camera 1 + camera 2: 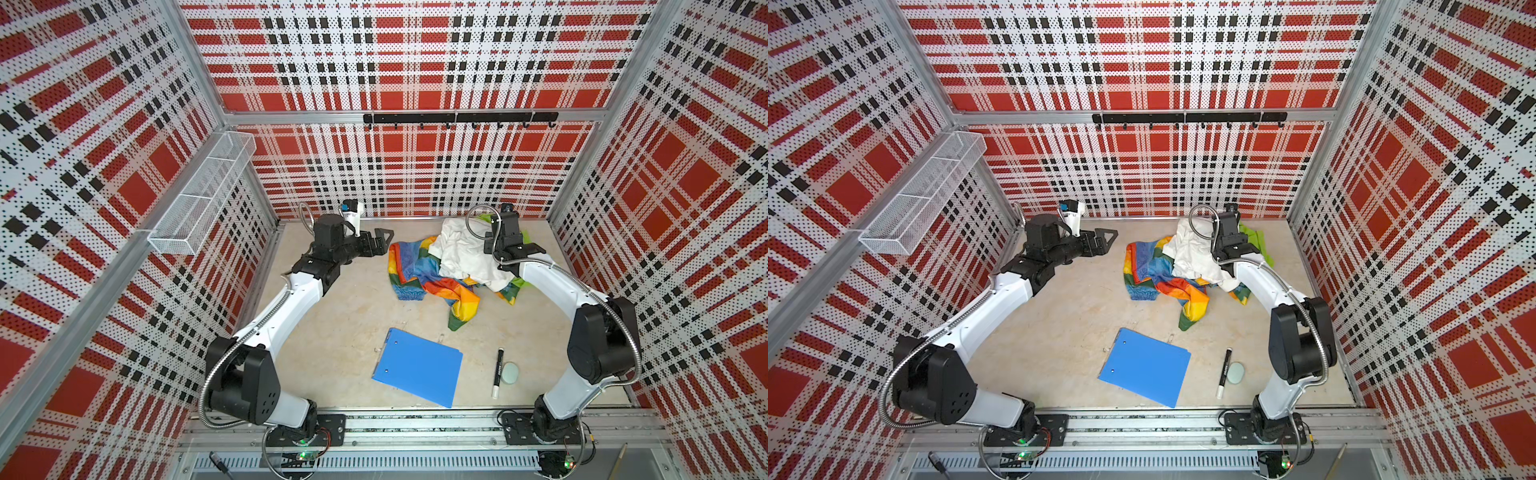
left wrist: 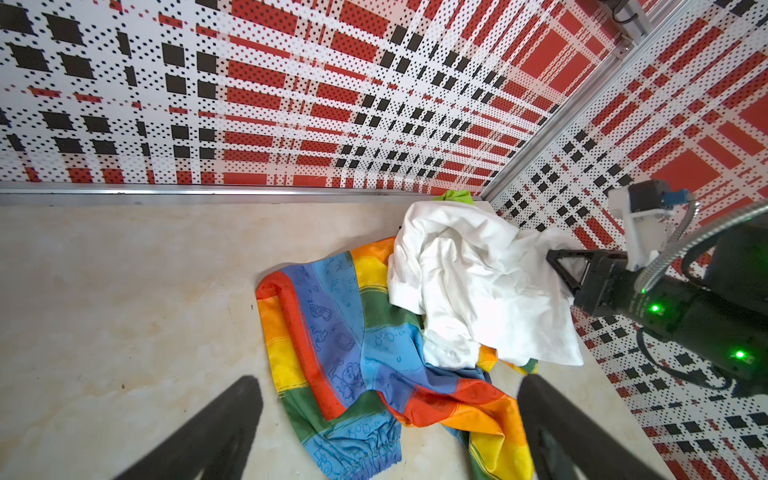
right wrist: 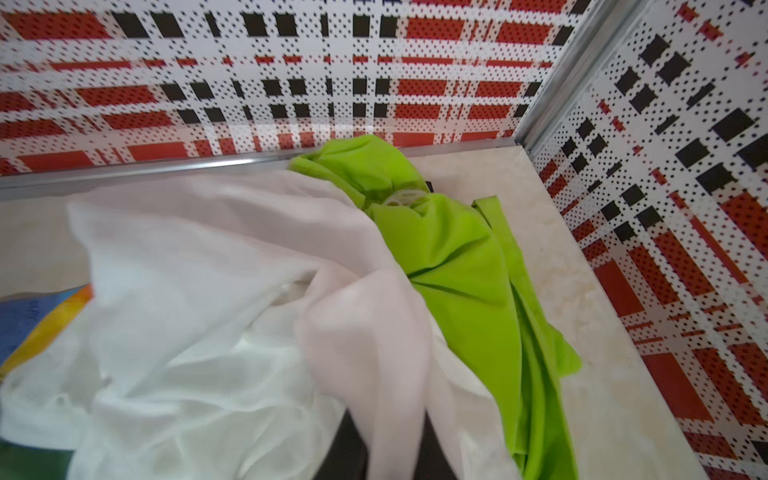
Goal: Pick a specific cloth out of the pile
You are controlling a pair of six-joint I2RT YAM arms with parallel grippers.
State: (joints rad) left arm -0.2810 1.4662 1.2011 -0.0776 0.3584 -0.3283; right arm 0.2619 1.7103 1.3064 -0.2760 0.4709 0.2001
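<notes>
Rainbow cloth (image 1: 415,270), striped in red, orange, yellow, green and blue, lies crumpled on the pale table (image 1: 353,316) toward the back wall, right of centre, and neither gripper touches it. Scanning from the left in both top views, a white wire basket (image 1: 203,195) hangs on the left wall. Next comes the left gripper (image 1: 384,241), raised above the table just left of the pile (image 1: 453,270). Its jaws are spread wide with nothing between them. The left wrist view looks down between its two dark fingers (image 2: 208,428) onto the rainbow cloth (image 2: 345,332), whose blue stripes carry small printed drawings. This cloth forms the left and front part of the pile, with one tail trailing toward the front of the table. A white cloth (image 1: 461,253) is heaped over its right part. The right gripper (image 2: 561,270) sits on the right side of this white cloth, with its jaws closed. In the right wrist view a fold of the white cloth (image 3: 208,270) rises between them, so it appears to be pinching that fold. Beyond the white cloth, close to the back right corner, a lime-green cloth (image 3: 457,257) lies bunched and partly covered by it. Nearer the front of the table, well apart from the pile, lies a blue clipboard (image 1: 417,368). To its right are a black marker (image 1: 498,374) and, just beside that, a small pale round object (image 1: 509,372).
</notes>
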